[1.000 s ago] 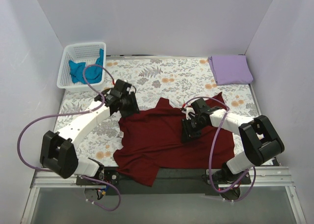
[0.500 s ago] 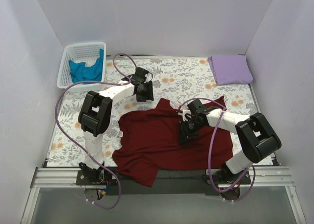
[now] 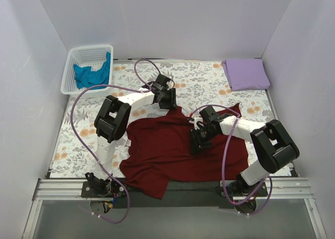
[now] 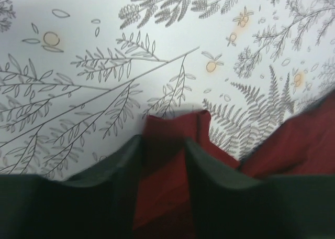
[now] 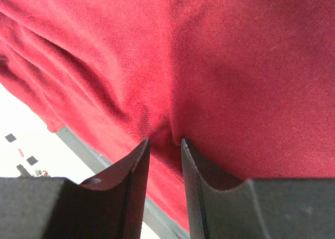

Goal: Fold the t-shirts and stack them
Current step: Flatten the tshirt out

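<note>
The dark maroon red fabric t-shirt lies spread open and rumpled on the half of the bench towards 6 o'clock. Its near hem reaches over the dark front strip. One peak of cloth points towards 12 o'clock and another towards 2 o'clock.

My right hand is down on the shirt a little to the 3 o'clock side of its middle. Through the right wrist camera I see its two dark fingers part open over the maroon cloth, with nothing nipped between them.

My left hand sits at the 12 o'clock peak. From its wrist camera, the fingers stand about halfway apart, astride that tip of the shirt. The cloth lies flat in the gap, and I see no pinch on it.

Under everything is the grey and orange floral-print cloth covering the bench. At 1 o'clock, well apart from the maroon one, a lavender purple t-shirt lies folded in a neat rectangle. At 11 o'clock stands a white plastic lattice basket with a teal blue t-shirt bunched inside, one end draped up its 3 o'clock wall.
</note>
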Action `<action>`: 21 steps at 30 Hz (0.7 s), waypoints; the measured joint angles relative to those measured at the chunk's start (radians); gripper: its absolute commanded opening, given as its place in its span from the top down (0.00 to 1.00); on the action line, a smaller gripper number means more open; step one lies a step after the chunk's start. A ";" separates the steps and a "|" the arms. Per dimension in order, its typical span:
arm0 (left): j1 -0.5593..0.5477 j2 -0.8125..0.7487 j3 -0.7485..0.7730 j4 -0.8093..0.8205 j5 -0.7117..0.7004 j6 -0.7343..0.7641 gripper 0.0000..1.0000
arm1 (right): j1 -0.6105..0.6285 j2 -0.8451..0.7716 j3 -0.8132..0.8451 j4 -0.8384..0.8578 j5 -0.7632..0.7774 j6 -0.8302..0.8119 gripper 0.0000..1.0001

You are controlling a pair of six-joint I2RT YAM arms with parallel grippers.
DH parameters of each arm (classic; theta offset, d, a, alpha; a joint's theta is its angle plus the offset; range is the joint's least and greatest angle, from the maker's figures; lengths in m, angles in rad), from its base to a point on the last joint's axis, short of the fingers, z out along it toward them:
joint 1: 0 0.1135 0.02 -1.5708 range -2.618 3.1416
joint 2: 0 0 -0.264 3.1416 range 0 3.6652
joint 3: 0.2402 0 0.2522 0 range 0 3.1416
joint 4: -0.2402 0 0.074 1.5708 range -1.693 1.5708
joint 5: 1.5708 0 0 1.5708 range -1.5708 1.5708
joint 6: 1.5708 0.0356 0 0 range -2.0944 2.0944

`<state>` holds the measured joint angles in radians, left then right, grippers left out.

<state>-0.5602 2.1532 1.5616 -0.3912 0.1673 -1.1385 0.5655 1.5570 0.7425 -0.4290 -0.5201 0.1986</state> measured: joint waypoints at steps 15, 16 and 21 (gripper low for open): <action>0.128 0.043 0.390 -0.035 -0.395 0.178 1.00 | 0.020 0.030 0.106 -0.055 0.170 -0.021 0.61; 0.144 0.047 0.432 -0.034 -0.413 0.192 0.98 | 0.018 0.043 0.131 -0.050 0.198 -0.025 0.61; 0.200 0.100 0.599 0.031 -0.500 0.280 0.26 | -0.003 0.082 0.256 -0.066 0.309 -0.049 0.60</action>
<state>-0.3607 2.2528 2.1605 -0.3599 -0.3328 -0.8585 0.5625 1.6390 0.9981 -0.4946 -0.2108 0.1493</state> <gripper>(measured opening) 0.308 0.394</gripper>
